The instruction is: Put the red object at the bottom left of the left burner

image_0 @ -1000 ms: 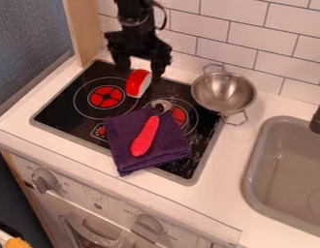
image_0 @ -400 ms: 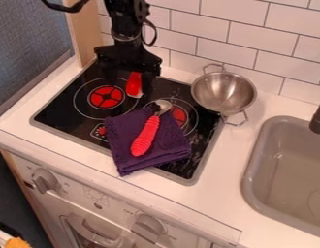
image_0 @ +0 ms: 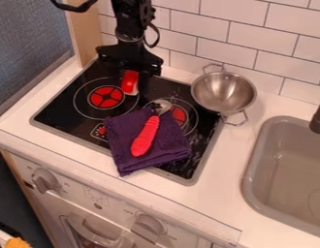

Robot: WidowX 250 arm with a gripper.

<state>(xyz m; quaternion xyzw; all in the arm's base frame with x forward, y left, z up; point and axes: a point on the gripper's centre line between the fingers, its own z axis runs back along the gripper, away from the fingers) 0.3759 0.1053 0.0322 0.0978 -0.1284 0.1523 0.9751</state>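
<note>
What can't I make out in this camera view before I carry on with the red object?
All in the camera view:
- Upper end of the red object: hidden behind the pincer.
- Part of the right burner: covered by the purple cloth and the red-handled spoon.
- Rest of the faucet and sink: cut off by the right edge.
- Orange-yellow thing: cut off at the bottom, unidentifiable.

No word or number can be read with certainty. Small faint print stands on the white front panel [image_0: 72,196] of the toy oven, beside the round grey knob nearer to the sink [image_0: 148,227]; it is too small to read surely. The black glass cooktop [image_0: 59,114] carries a small outlined square sign [image_0: 98,131] with red and pale marks, also not readable.
</note>
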